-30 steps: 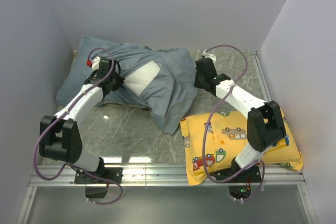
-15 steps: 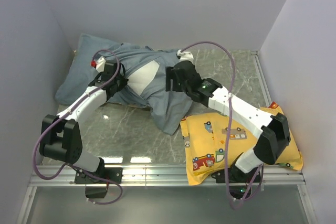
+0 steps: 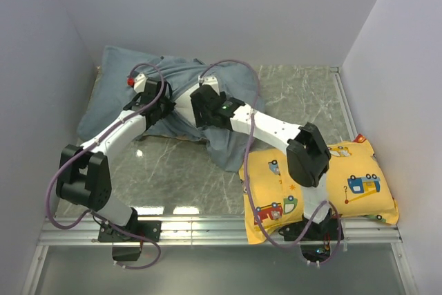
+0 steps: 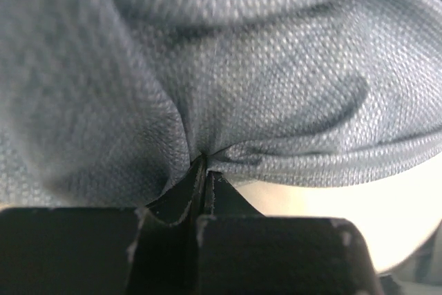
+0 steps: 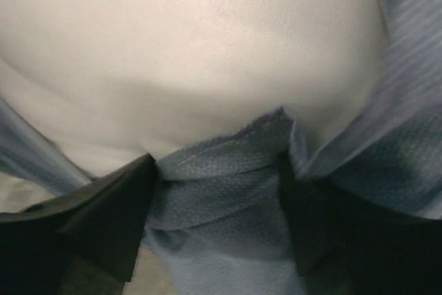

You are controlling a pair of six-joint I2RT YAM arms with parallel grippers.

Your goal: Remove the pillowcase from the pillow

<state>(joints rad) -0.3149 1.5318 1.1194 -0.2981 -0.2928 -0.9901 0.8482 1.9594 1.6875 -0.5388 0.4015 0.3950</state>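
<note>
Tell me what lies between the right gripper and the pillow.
A bunched pillowcase fold, inside the open right gripper; the right wrist view shows it.

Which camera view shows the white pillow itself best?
Right wrist: the bare pillow fills the upper half of the view, with a fold of pillowcase below it. Left wrist shows only a pale patch at lower right, probably the pillow. Top external shows mostly its bulk under the pillowcase, with a small patch of white visible.

Here's the right gripper [image 5: 217, 195] spread wide, dark fingers [image 5: 114, 229] on either side of a bunched fold of the blue-grey pillowcase [image 5: 221, 222]. Straight ahead, the white pillow [image 5: 193, 46] fills the view, and more cloth drapes to the right.
</note>
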